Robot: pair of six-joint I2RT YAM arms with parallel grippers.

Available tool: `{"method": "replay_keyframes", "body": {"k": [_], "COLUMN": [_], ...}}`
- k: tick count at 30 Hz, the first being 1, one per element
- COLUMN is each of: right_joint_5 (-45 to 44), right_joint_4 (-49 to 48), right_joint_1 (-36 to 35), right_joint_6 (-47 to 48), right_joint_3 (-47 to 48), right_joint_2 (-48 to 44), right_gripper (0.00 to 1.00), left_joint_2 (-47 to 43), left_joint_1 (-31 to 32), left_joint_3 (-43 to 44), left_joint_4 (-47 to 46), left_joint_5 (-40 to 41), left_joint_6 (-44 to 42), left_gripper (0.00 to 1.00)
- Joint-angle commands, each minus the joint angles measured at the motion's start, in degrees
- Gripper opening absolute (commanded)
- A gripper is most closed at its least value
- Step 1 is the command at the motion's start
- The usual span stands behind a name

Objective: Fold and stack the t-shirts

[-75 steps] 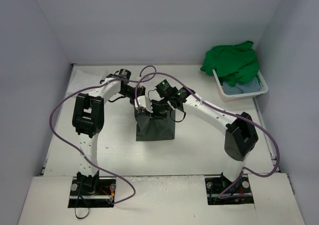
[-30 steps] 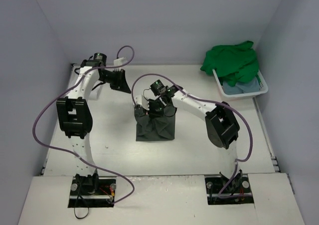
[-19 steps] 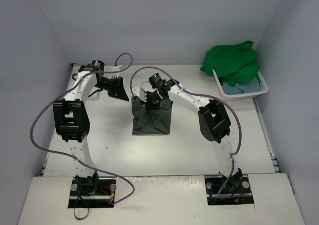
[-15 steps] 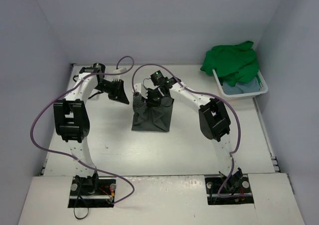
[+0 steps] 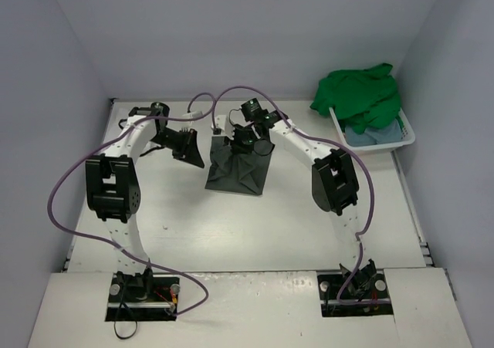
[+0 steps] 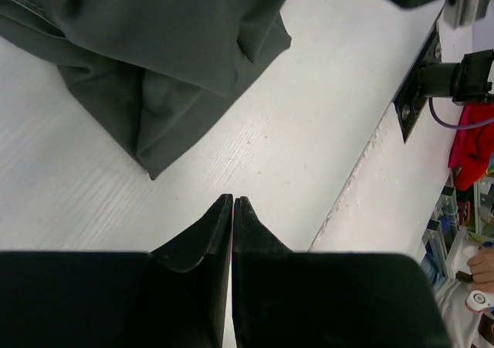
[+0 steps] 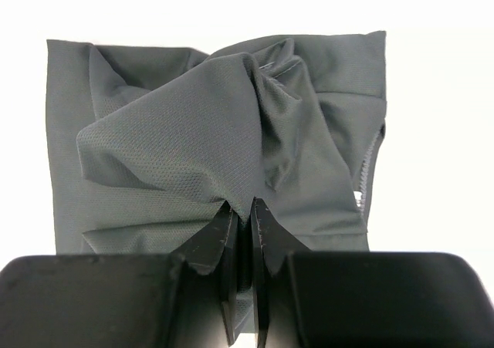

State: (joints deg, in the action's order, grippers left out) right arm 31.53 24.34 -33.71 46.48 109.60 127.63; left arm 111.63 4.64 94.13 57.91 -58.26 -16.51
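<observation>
A dark grey-olive t-shirt [image 5: 235, 170], folded into a rough square, lies on the table near the back middle. My right gripper [image 5: 244, 142] is shut on a pinched ridge of its cloth [image 7: 231, 163] at the far edge, lifting the fabric into a peak. In the right wrist view the fold runs between the two fingers [image 7: 220, 236]. My left gripper [image 5: 193, 157] is shut and holds nothing; it hangs just left of the shirt, whose corner [image 6: 154, 93] shows ahead of its tips [image 6: 232, 201]. A bright green t-shirt [image 5: 359, 97] and a light blue one [image 5: 378, 136] lie in the basket.
A white plastic basket [image 5: 407, 130] stands at the back right, piled with shirts. Purple cables loop from both arms over the back of the table. The near table edge [image 6: 363, 178] runs to the right of the left gripper's tips.
My right gripper has dragged the dark shirt toward the back of the table, still pinching it. The left gripper let go earlier, swung away to the back left, then moved a little toward the near edge, still left of the shirt.
</observation>
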Motion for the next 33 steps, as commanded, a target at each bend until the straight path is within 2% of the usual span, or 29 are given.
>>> {"method": "replay_keyframes", "body": {"k": [1,11,19,25,33], "right_joint_5": [1.69,1.96,0.29,-1.11,-6.56], "right_joint_4": [-1.05,-1.14,-4.56,-8.86,-15.54], "right_joint_1": [1.46,5.06,7.35,8.58,8.84], "right_joint_6": [-0.95,-2.36,-4.82,-8.15,-11.76], "right_joint_3": [4.38,9.57,10.19,9.06,8.26], "right_joint_2": [0.42,6.48,7.63,7.02,7.80], "right_gripper": [0.02,0.11,0.27,0.33,0.34], "left_joint_2": [-3.09,-1.16,1.57,2.27,4.03], "left_joint_1": [1.85,7.66,10.56,10.91,11.88], "left_joint_3": [0.09,0.88,3.08,2.90,2.99], "left_joint_4": [0.89,0.89,1.06,0.89,0.98], "left_joint_5": [-2.12,-1.33,-1.24,-1.15,-1.42], "left_joint_6": [-2.47,-3.79,-3.44,-3.53,-3.79], "left_gripper": [0.00,0.00,0.00,0.00,0.00]}}
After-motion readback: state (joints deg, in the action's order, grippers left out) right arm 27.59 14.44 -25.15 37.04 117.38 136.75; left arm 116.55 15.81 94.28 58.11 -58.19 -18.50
